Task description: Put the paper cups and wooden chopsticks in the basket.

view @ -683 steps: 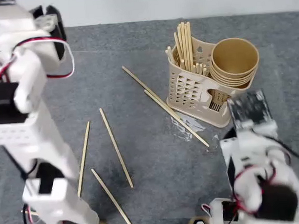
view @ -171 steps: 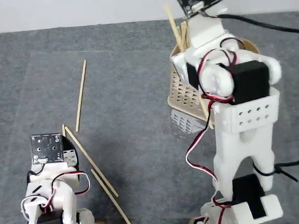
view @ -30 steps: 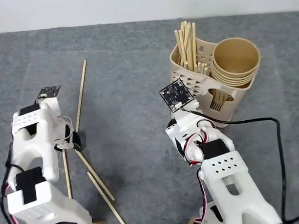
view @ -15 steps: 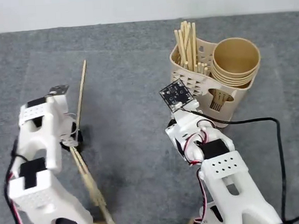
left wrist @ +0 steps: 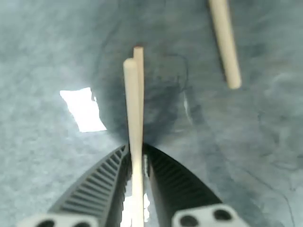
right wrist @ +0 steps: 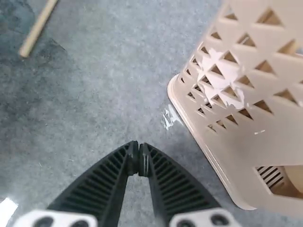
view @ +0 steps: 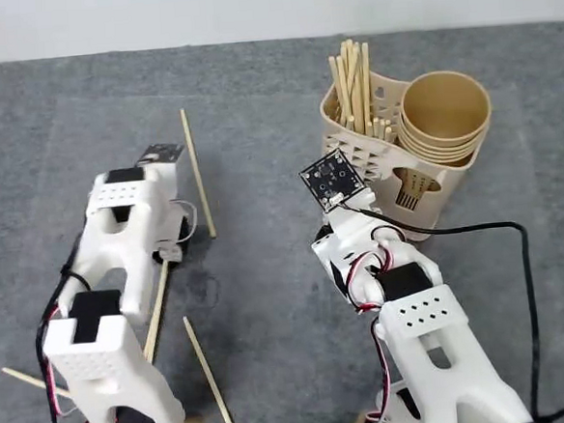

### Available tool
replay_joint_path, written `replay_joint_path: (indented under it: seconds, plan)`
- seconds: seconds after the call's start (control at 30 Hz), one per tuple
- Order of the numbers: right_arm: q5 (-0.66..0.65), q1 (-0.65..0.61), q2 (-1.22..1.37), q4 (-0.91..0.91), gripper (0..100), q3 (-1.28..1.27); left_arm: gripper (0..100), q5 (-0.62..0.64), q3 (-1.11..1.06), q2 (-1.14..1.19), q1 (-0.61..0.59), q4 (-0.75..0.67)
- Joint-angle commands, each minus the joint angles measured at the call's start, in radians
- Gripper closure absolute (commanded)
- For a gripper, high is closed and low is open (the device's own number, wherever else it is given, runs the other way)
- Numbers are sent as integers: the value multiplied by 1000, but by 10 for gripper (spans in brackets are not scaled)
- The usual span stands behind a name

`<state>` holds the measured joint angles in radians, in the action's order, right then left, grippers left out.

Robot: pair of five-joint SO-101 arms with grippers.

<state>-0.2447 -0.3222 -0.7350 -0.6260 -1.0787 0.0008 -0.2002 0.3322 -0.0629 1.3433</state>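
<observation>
A chopstick sits pinched in the left jaws, long axis running straight out past the tips; the basket [view: 362, 172] lies well across the worktop [view: 255, 97], beside the right jaws, closed on nothing.

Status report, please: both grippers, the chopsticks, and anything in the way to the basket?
Left gripper shut on one chopstick. Right gripper shut, empty, close beside basket. Loose chopstick lies on mat.
</observation>
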Motion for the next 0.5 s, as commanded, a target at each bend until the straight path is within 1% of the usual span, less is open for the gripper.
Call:
replay_joint_path:
  seconds: [0.0,0.23,0.4,0.47]
  plan:
    - [-6,-7,-28,8,986,5,988,15,110,-140,26,75]
    - [-6,-2,-31,8,987,5,988,15,383,-255,26,239]
    - [-8,-2,-33,8,987,5,988,15,590,-258,29,275]
    - [-8,-2,-33,8,987,5,988,18,664,-258,49,275]
